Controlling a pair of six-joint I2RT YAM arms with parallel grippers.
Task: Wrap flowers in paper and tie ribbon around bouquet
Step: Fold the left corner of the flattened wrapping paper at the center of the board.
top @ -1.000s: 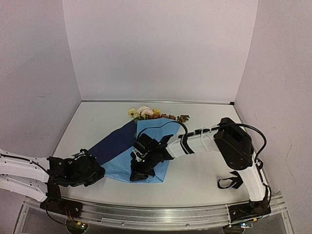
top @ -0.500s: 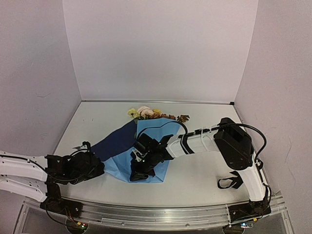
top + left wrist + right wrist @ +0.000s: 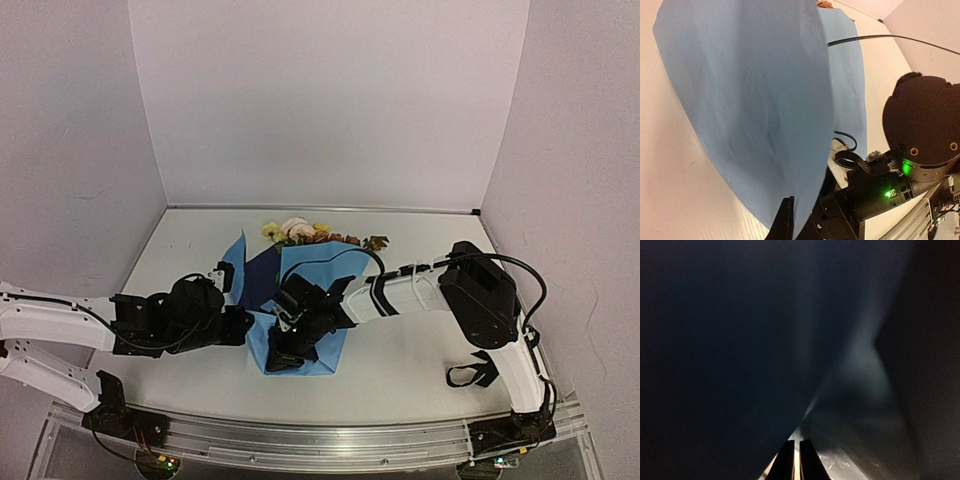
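Observation:
The paper (image 3: 312, 264) lies mid-table, light blue up, with its navy face (image 3: 262, 278) showing where the left side is lifted. The flowers (image 3: 298, 231) stick out at its far end. My left gripper (image 3: 238, 324) is shut on the paper's left edge and holds it raised; in the left wrist view the blue sheet (image 3: 755, 100) runs down into my left gripper (image 3: 792, 212). My right gripper (image 3: 284, 356) rests low on the paper's near part. In the right wrist view its fingers (image 3: 789, 461) stand together under the dark sheet (image 3: 740, 340). The black ribbon (image 3: 470, 375) lies by the right arm's base.
White walls close the table in at the back and on both sides. A metal rail (image 3: 330, 440) runs along the near edge. The right arm's black wrist (image 3: 920, 130) sits close beside the lifted sheet, and its cable (image 3: 350, 250) arcs over the paper.
My left gripper has shut on the paper's left corner and carried it up and to the right, folding the navy flap toward the right gripper. The right arm has stayed put.

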